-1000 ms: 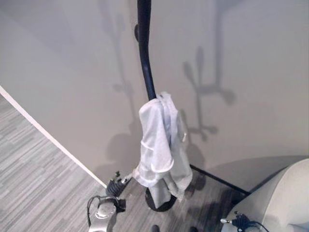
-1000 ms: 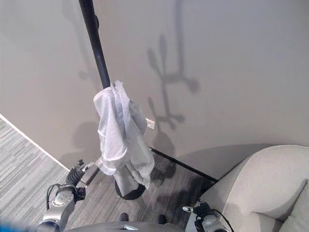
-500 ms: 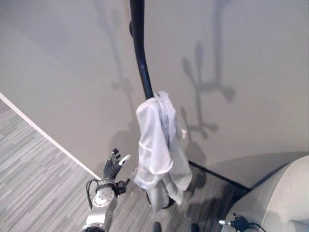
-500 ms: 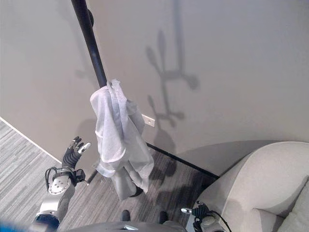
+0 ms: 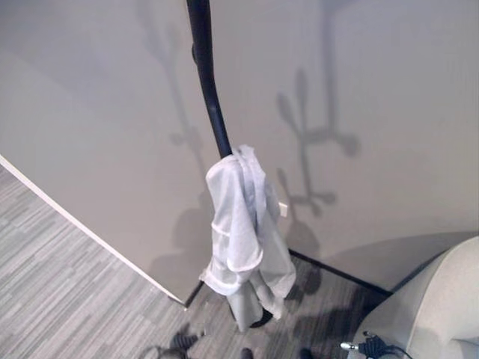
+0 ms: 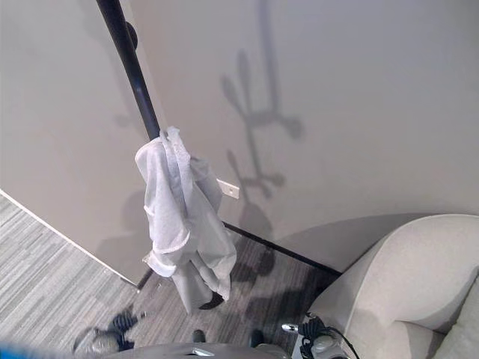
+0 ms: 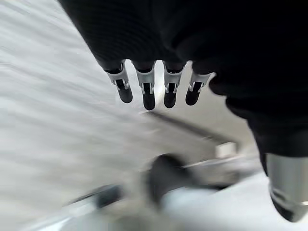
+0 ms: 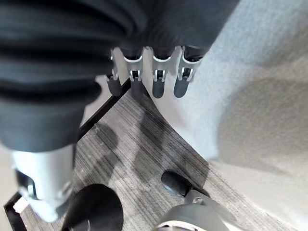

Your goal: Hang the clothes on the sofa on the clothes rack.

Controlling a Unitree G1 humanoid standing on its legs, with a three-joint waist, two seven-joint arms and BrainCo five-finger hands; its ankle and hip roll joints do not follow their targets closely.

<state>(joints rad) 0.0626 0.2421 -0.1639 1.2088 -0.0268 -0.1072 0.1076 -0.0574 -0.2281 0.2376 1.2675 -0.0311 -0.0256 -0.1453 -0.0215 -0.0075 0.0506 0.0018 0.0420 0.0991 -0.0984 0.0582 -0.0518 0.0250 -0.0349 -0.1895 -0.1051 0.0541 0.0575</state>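
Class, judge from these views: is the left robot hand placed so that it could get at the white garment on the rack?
Probably yes. The left robot hand is low, beside the white garment, its fingers straight and empty. Nothing stands between them, though it would need raising.

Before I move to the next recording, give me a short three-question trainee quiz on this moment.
1. True or false: the white shirt hangs on the black clothes rack.
2. What stands at the lower right? A) beige sofa B) wooden table
3. Is the left hand open or shut?

Key: 1 true; 2 A; 3 open, holding nothing, like the right hand.
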